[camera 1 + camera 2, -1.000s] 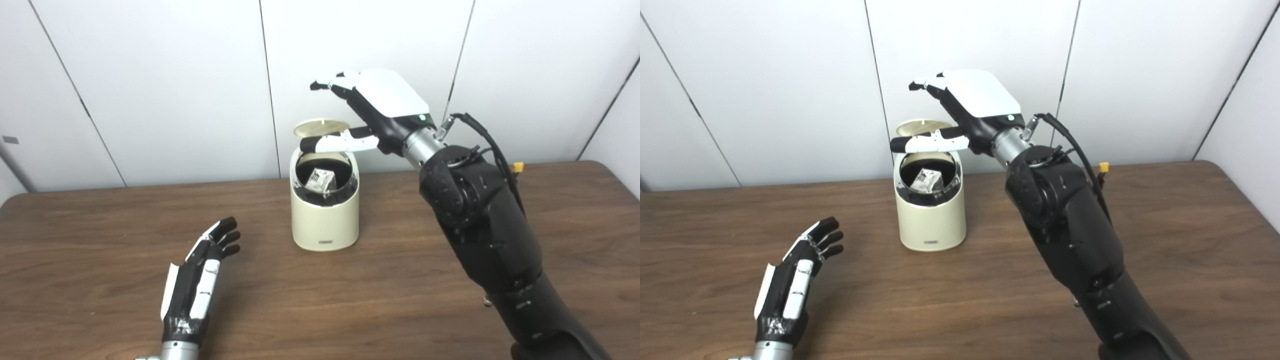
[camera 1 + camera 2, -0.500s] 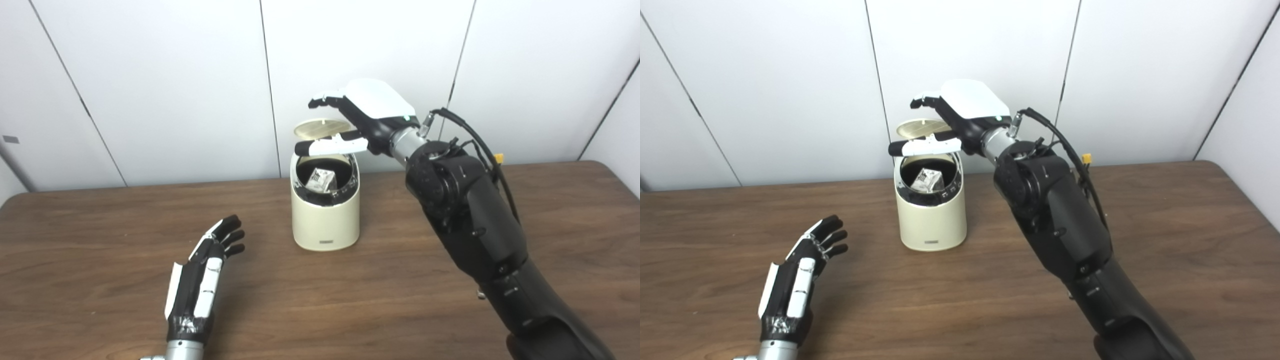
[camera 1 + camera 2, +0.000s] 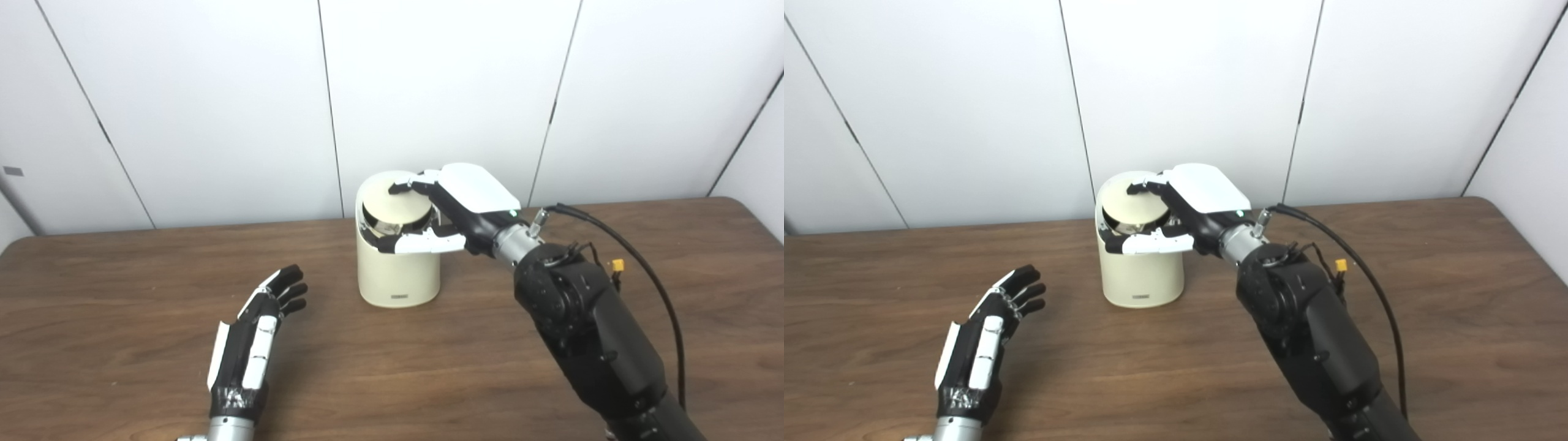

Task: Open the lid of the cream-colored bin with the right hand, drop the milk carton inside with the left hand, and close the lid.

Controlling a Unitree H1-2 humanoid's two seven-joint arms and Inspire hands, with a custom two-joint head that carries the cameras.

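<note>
The cream-colored bin (image 3: 398, 272) stands upright on the brown wooden surface (image 3: 429, 367), near its far edge, a rounded cylinder with a small dark label low on its front. Its round lid (image 3: 395, 205) is tilted down over the opening, nearly shut, leaving a dark gap along the front edge. The milk carton (image 3: 384, 228) barely shows through that gap.

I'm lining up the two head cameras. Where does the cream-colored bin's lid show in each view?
Left eye view: the lid sits just right of centre, tilted over the bin, with the right robot hand resting on it.
Right eye view: the lid sits left of centre, under the same hand.
Shared landmark: the dark label low on the bin's front.
</note>
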